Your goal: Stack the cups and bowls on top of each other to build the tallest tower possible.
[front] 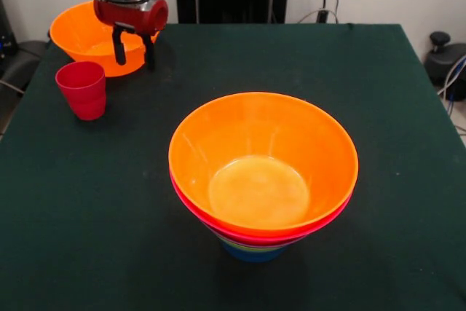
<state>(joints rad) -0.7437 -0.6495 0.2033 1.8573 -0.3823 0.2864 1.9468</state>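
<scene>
Table: a dark green table (87, 202) fills most of the picture.
Tower: the tower (263, 180) stands in the middle of the table, a bit to the right and toward the near side. It is a pile of bowls sitting one inside the other.
Top bowl: a big orange bowl (262, 154) is on top of the pile. It is empty and you can see its pale bottom.
Under it: a pink rim (218, 225) peeks out just below the orange one. Lower down there are thin bands of other colors, too small to tell apart.
Bottom: a small blue bowl (251, 254) holds up the whole pile.
Other bowl: one more orange bowl (80, 34) sits alone at the far left corner of the table.
Red cup: a red cup (81, 89) stands the right way up, just in front of that far bowl and well apart from the tower.
Hand: the gripper (133, 49) hangs down over the far bowl's right edge. Its two black fingers (118, 45) are a little way apart with nothing between them.
</scene>
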